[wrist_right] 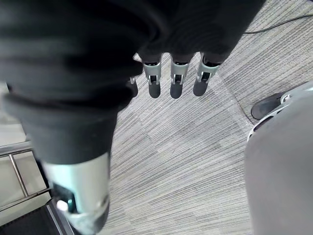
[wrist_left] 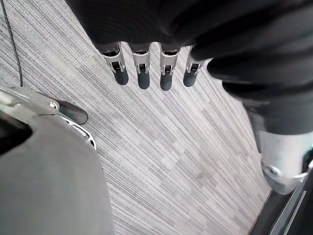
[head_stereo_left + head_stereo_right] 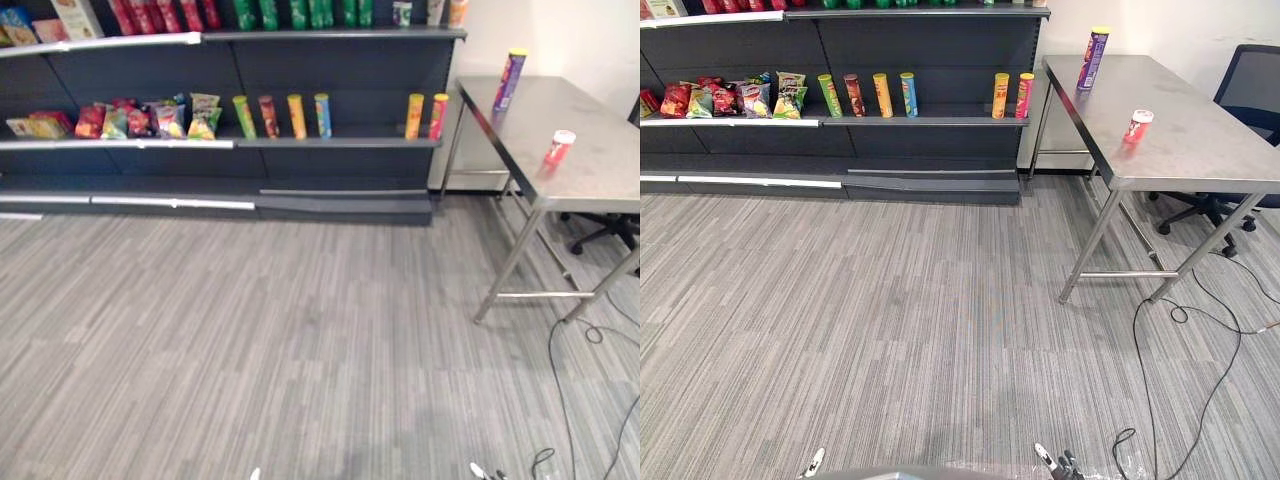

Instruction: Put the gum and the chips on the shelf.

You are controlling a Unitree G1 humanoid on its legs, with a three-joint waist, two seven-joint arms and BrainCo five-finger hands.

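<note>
Grey striped carpet (image 3: pixel 890 320) across the floor, steel table (image 3: pixel 1200 150) at right with a dark office chair (image 3: pixel 1245 90) behind it. Far side: snack bags (image 3: pixel 735 98) bunched at left, four upright cans (image 3: pixel 881 95) in a row just right of them, two more cans (image 3: pixel 1000 96) apart, near the table's corner.

The bench (image 3: pixel 1200 150) is brushed metal with a dull sheen. The floor (image 3: pixel 300 330) is matt, streaked grey carpet. The shelf (image 3: pixel 340 70) is matt and dark, probably painted metal. The chips tube (image 3: pixel 1095 58) is glossy; the gum tub (image 3: pixel 1137 125) is smooth.
</note>
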